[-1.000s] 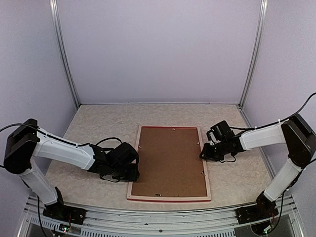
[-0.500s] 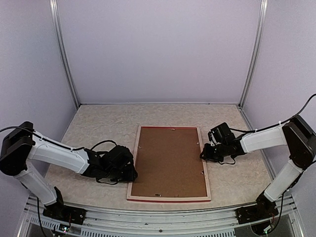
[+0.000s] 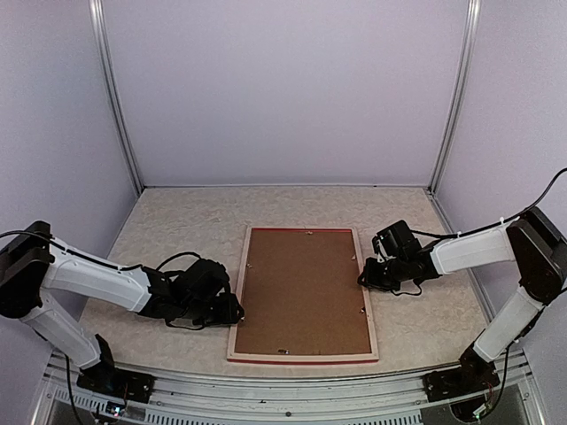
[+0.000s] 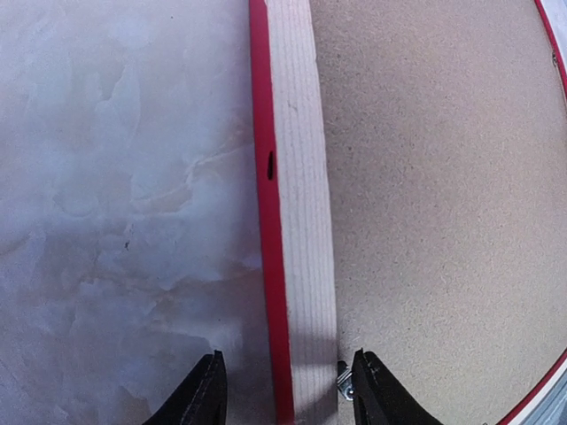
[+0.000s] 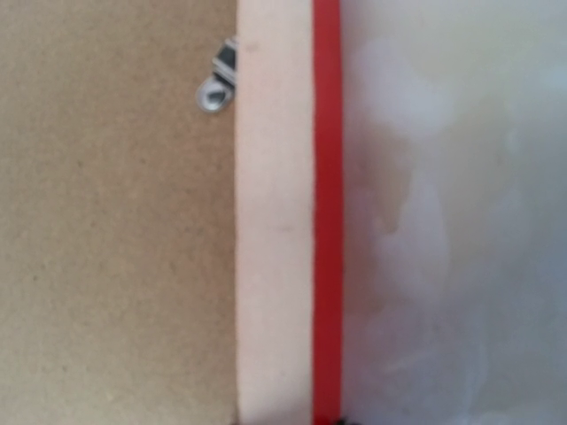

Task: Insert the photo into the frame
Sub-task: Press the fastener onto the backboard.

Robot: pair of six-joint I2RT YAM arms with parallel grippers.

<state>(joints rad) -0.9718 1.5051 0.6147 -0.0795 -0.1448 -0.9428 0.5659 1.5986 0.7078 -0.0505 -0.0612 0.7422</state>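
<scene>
The left gripper [image 4: 288,356] is low over the table [image 3: 177,221], with its jaws moderately open and nothing held. Its two fingers stand one on each side of the left rail of the frame [image 4: 297,177]. The red edge and the pale wood run straight ahead from between them. So the long axis of the frame goes forward from this claw, not across it.

The frame lies flat with its back side up. The brown backing board [image 3: 304,288] fills it, just to the right of the claw's right finger. A small metal clip [image 4: 344,382] sits beside the inner side of that finger and could catch it if the jaws close.

The photo is not seen in any view. I cannot tell if it is under the board or somewhere else.

The right gripper [image 3: 365,279] is at the opposite long rail, with the frame to its left. In its own camera the fingers are almost out of view, so I cannot tell how far it is open. A turn clip [image 5: 217,84] lies on the board ahead of it, just inside the rail.

Both arms are at the frame, but only the left one clearly has the rail between its fingers. I judge that the clips and the board must come away before a print can go in.
</scene>
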